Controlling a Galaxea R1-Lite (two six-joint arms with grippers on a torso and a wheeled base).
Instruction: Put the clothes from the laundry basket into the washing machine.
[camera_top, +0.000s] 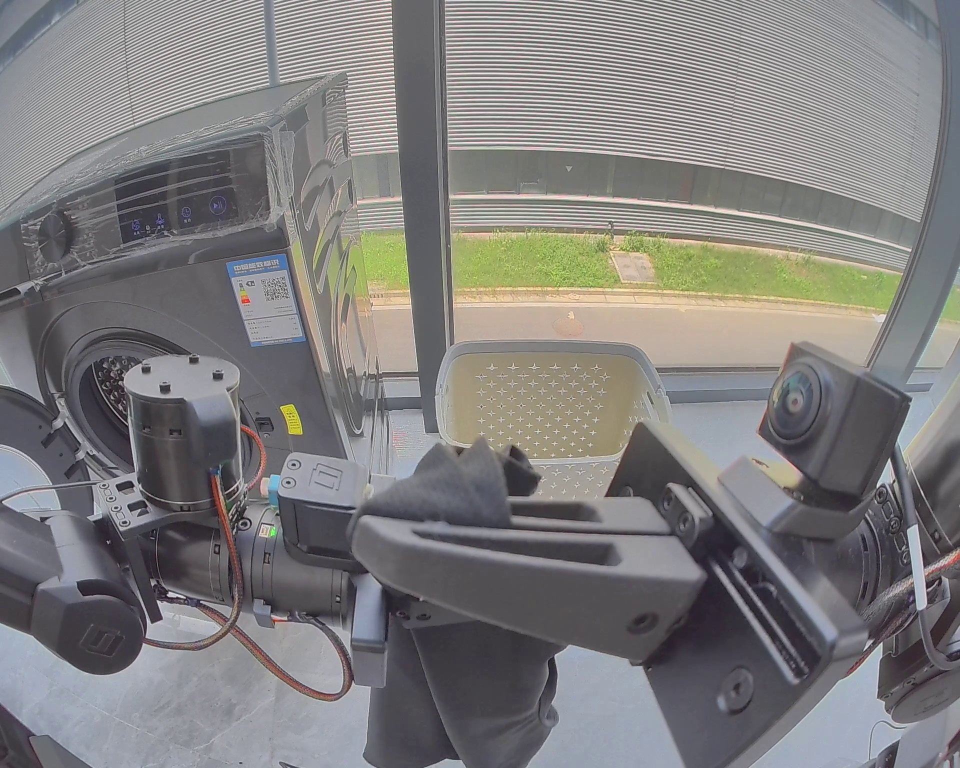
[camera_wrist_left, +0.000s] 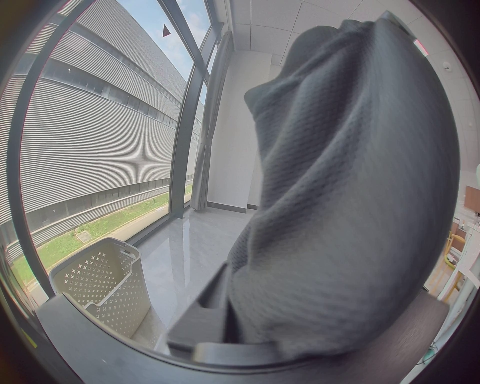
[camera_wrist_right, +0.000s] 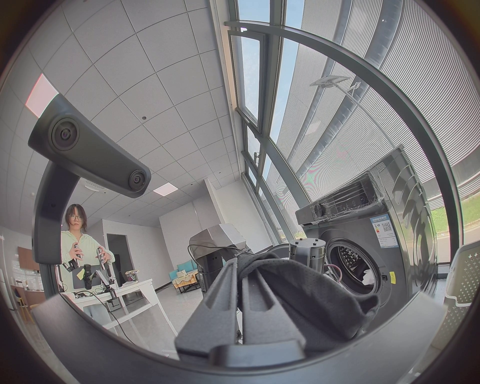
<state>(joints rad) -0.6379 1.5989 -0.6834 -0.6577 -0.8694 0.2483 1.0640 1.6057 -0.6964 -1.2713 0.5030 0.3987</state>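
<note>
Garment: I see a dark grey garment (camera_top: 455, 490) held up in the air in front of me, between the washing machine (camera_top: 210, 300) and the laundry basket (camera_top: 550, 350). A bunched end stands above the jaws and the rest hangs straight down, so its long axis is vertical.
Right jaws: the right gripper (camera_top: 385, 535) has its jaws pressed together on the cloth near its top, with a narrow gap that I can make out in the right wrist view.
Left jaws: the left gripper (camera_top: 325, 510) sits right against the same bunch of cloth. The fabric drapes over it, so I cannot tell whether it has a hold.
Way to the drum: the drum opening (camera_top: 105, 385) lies to my left of the garment, beyond the left arm, with the door (camera_top: 20, 450) swung open. The left arm is the nearer one.
Basket: it stands by the window, and I can see no clothes inside it.
Next move, my guess: carry the cloth leftward and into the opening, minding the hanging tail at the rim.
</note>
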